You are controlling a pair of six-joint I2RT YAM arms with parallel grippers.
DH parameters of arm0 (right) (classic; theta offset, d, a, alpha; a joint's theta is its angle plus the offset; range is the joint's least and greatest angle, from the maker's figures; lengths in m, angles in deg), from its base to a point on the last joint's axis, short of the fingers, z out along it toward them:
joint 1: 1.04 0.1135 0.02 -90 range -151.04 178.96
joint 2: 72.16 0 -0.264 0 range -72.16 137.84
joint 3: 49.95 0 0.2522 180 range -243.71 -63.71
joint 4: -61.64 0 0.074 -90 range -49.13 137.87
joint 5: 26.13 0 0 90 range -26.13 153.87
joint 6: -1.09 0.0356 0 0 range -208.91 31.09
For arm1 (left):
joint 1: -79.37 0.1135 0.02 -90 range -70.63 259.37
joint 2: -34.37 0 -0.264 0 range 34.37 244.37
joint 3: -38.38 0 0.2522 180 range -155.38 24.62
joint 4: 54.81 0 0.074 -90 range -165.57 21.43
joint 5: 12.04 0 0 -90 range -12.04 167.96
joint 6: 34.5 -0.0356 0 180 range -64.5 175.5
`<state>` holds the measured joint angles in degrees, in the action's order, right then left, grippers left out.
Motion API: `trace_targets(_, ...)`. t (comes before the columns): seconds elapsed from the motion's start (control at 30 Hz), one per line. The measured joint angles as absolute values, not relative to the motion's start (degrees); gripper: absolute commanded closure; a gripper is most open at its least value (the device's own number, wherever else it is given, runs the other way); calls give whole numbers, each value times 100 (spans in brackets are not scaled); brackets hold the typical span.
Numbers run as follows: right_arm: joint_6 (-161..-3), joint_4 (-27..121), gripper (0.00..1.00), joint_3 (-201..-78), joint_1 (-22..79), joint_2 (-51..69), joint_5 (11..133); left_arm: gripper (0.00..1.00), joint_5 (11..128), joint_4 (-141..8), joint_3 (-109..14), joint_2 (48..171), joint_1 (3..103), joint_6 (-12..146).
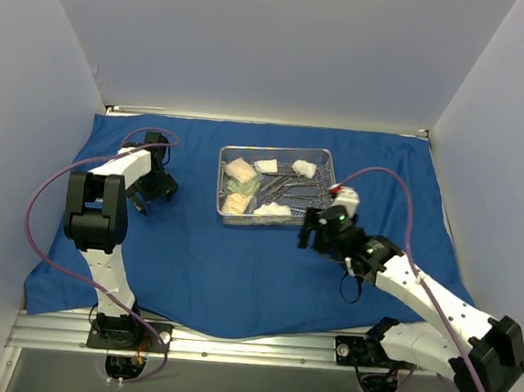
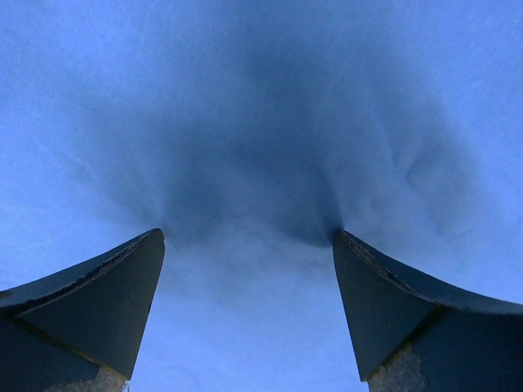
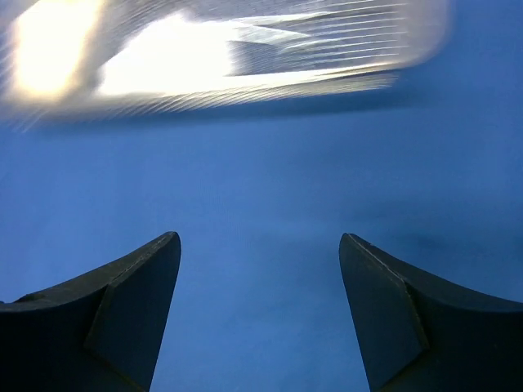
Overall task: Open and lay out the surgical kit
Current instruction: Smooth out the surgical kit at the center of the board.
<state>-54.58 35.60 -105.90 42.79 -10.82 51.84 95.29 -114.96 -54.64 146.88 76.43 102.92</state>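
Note:
The blue cloth wrap (image 1: pixel 237 267) lies spread flat over the table. On it, right of centre, stands the steel wire-mesh tray (image 1: pixel 275 187) holding white gauze pads (image 1: pixel 240 170), dark steel instruments (image 1: pixel 286 187) and small packets. My right gripper (image 1: pixel 316 237) hovers open just off the tray's near right corner; its wrist view shows bare cloth between the fingers (image 3: pixel 139 294) and the blurred tray (image 3: pixel 221 57) beyond. Over at the left, my left gripper (image 1: pixel 149 191) is open above the cloth (image 2: pixel 261 163), nothing between its fingers (image 2: pixel 122 302).
White walls close in the table at the left, back and right. The cloth's near edge (image 1: pixel 187 322) ends just ahead of the metal rail (image 1: pixel 230 347) carrying both arm bases. A purple cable (image 1: pixel 61 188) loops beside the left arm.

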Motion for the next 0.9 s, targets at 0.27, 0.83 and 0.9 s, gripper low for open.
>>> trace_targets(0.27,-5821,3436,32,-10544,310,-656,5481,6,9432,-11520,-5589,14789,7705,10270)
trace_targets(0.83,-6365,4244,46,-12212,-1203,3032,5081,6,9153,-11876,-6321,15287,7858,9990)
trace_targets(0.9,-6361,4303,47,-12420,-1251,3224,5062,6,9118,-11944,-6518,15420,7868,9938)
